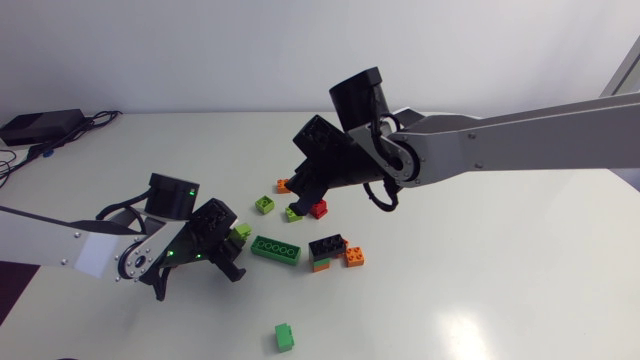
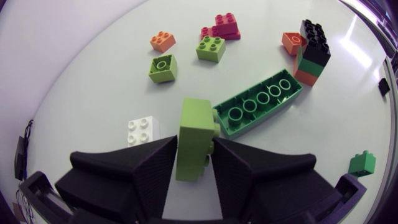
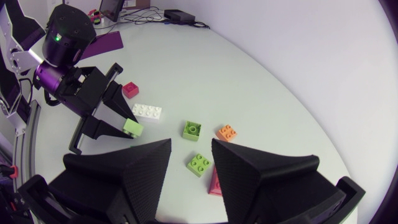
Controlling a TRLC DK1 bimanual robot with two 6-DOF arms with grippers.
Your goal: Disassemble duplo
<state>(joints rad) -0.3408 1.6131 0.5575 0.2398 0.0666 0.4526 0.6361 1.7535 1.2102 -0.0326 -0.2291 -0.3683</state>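
My left gripper (image 2: 195,144) pinches a lime brick (image 2: 198,121) from both sides, right at the end of the long green brick (image 2: 261,102) lying on the table (image 1: 480,280) (I cannot tell whether the two touch). My right gripper (image 3: 191,148) hangs with its fingers spread, over a small lime square brick (image 3: 199,163). The black, green and orange stack (image 2: 314,53) stands just beside the long brick's far end.
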